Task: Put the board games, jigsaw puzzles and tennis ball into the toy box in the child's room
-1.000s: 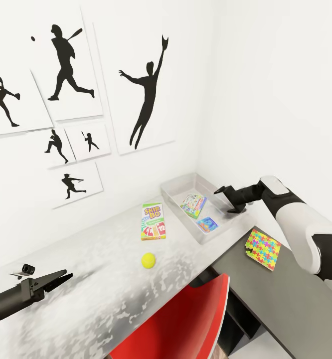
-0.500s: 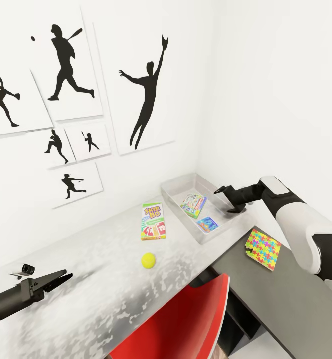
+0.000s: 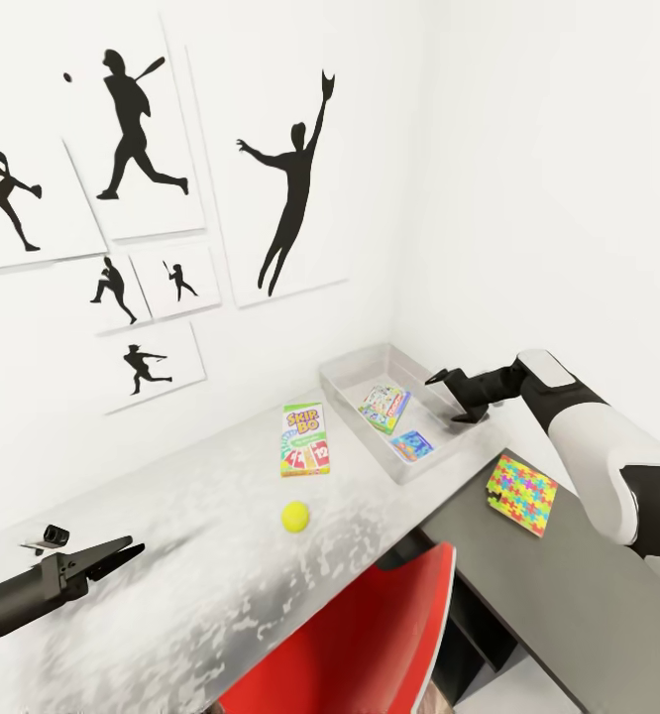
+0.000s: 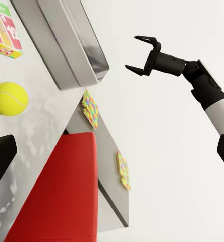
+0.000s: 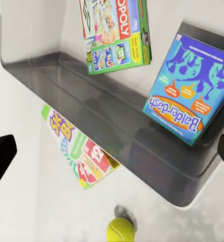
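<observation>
The right gripper (image 3: 456, 395) hangs open and empty over the toy box (image 3: 342, 378), which holds two board games (image 3: 385, 407); a third (image 3: 303, 439), a tennis ball (image 3: 294, 517) and a jigsaw puzzle (image 3: 522, 495) lie on the bench (image 3: 171, 555). The left gripper (image 3: 112, 557) is wide open, empty.

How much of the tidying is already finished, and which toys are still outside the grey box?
Done: two board games, the Monopoly box and the blue Balderdash box, lie inside the shallow grey toy box. In hand: nothing; the right gripper hangs open above the box. Left: the green Skip-Bo box and yellow tennis ball on the pale tabletop, and two multicoloured jigsaw puzzles on the dark desk.
</observation>
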